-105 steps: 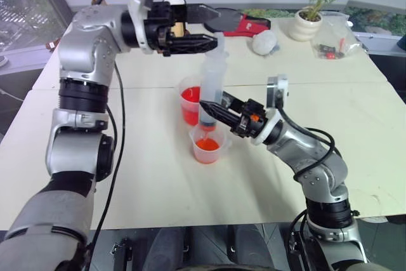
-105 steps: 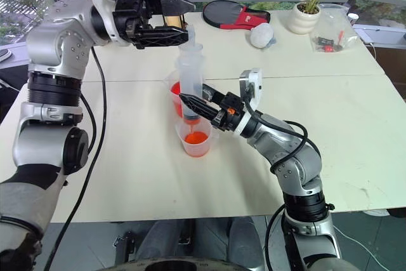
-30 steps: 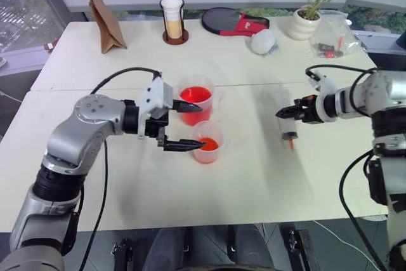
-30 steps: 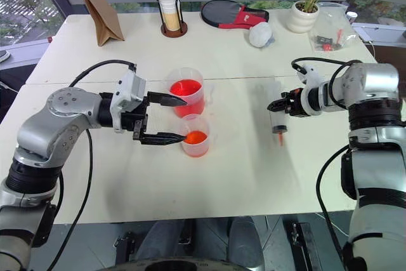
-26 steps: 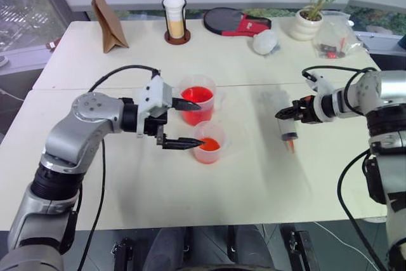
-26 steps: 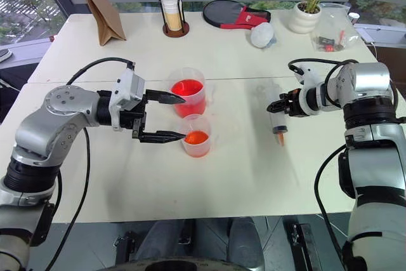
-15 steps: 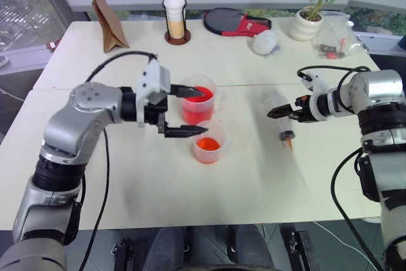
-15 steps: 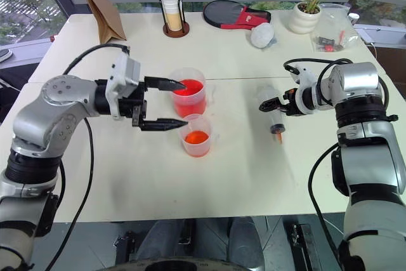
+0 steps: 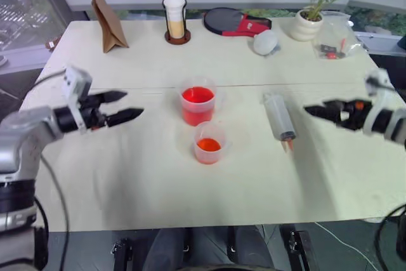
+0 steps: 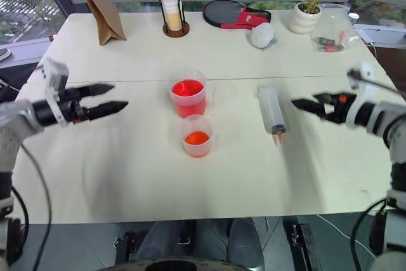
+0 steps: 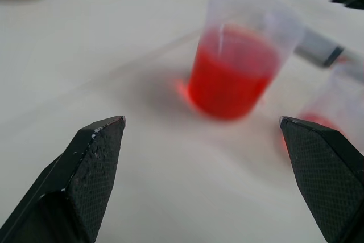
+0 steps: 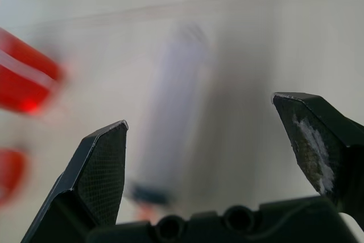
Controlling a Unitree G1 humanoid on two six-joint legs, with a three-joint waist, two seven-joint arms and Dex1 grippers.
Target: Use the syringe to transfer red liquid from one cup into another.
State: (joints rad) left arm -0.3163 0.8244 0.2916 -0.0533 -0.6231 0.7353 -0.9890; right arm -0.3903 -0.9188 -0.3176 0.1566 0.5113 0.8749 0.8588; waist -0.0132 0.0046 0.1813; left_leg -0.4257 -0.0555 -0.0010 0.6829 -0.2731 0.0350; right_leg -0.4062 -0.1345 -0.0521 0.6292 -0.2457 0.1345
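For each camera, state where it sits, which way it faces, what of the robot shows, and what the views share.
Left eye and right eye: on the head, facing forward and down at the table; both arms show, left gripper and right gripper open.
Left wrist: looks along its fingers at the larger cup.
Right wrist: looks along its fingers at the syringe.
Shared: syringe, larger cup, smaller cup.

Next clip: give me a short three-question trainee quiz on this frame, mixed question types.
1. True or false: the syringe lies on the table, held by neither gripper.
2. Which cup holds more red liquid? A) the larger cup B) the smaller cup
3. Fill in: both the left gripper and the right gripper are ____.

Key: 1 true; 2 A; 3 open.
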